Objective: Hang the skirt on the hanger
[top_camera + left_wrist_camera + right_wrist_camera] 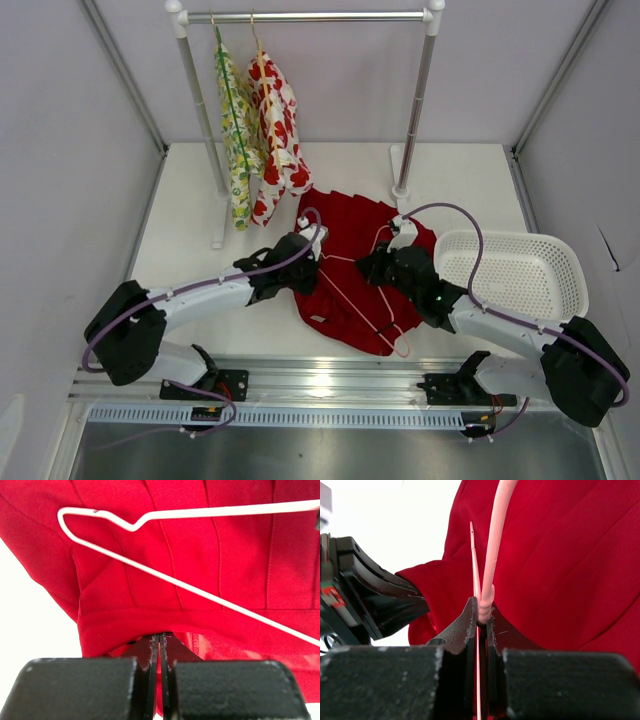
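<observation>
Here, the plain deep red pleated fabric skirt (350, 275) lay spread on the white table (200, 200), about midway between the two arms. The thin pale pink wire hanger (175, 581) lay across the top of it.

The left gripper (160, 647) was pressed fully together at the skirt's left border. A folded edge of red cloth was bunched over its tips, and it seemed to have a thin pinch of that edge. The right gripper (481, 617) was clamped on the hanger's twisted neck, with the wire running straight out from between its fingers over the cloth.

The step in hand was probably getting one shoulder of the hanger inside the skirt's opening. To do it well, the left arm needed to lift its pinched edge only a little, enough to make a mouth without dragging the whole garment off the table. Whether it held one layer or both could not be told. If both, the opening would stay closed, and a fresh, shallower pinch would be wiser.

The right arm would do best to keep the wire low and nearly flat, bringing the nearest corner to the raised edge slowly. A wire that thin could swivel in the jaws if its tip caught a pleat. Moving the arms toward each other gently, rather than pulling apart, would keep the light grip on the cloth from slipping. The white plastic basket (515, 270) at the right sat close to that arm's elbow, so wide swings were best avoided.
</observation>
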{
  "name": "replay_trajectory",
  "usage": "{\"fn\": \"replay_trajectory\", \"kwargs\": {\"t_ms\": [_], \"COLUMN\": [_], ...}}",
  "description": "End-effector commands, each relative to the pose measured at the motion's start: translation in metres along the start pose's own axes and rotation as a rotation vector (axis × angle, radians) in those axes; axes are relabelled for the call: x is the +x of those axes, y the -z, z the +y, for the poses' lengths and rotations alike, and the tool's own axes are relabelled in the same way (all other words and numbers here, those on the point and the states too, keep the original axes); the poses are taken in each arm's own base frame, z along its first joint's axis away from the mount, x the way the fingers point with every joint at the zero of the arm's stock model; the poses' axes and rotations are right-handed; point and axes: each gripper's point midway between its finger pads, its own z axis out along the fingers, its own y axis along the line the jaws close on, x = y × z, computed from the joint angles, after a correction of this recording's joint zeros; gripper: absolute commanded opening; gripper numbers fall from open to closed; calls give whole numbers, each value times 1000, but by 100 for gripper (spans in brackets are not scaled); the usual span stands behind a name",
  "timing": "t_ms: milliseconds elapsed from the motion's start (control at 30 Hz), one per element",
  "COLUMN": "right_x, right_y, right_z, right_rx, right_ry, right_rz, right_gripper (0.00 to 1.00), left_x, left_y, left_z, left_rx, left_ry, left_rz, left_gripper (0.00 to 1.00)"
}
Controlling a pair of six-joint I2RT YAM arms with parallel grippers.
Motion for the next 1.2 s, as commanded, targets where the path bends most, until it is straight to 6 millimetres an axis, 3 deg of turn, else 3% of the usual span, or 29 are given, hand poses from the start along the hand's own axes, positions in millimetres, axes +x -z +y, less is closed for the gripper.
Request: {"fn": "replay_trajectory", "kwargs": {"t_ms": [0, 167, 667, 767, 967, 1167], "right_x": [-15, -19, -35, -33, -36, -42], "right_y": [-1, -1, 1, 0, 5, 14], "right_z": [8, 10, -25, -23, -6, 16], "right_rx": [-26, -35, -27, -58, -130, -180], "right_ry": [23, 37, 11, 6, -11, -25], "right_rz": [-29, -28, -13, 6, -15, -58], "right_gripper": [0, 0, 0, 0, 0, 0], "left_x": [-17, -10, 10, 10, -3, -35], "left_y": [13, 12, 14, 15, 16, 26], "left_z": [-13, -4, 1, -1, -3, -3], "left_rx": [140, 155, 235, 251, 269, 315], "left_ry": [85, 134, 220, 232, 272, 315], "left_rz": [-59, -31, 52, 51, -1, -124], "left_gripper": [0, 0, 0, 0, 0, 0]}}
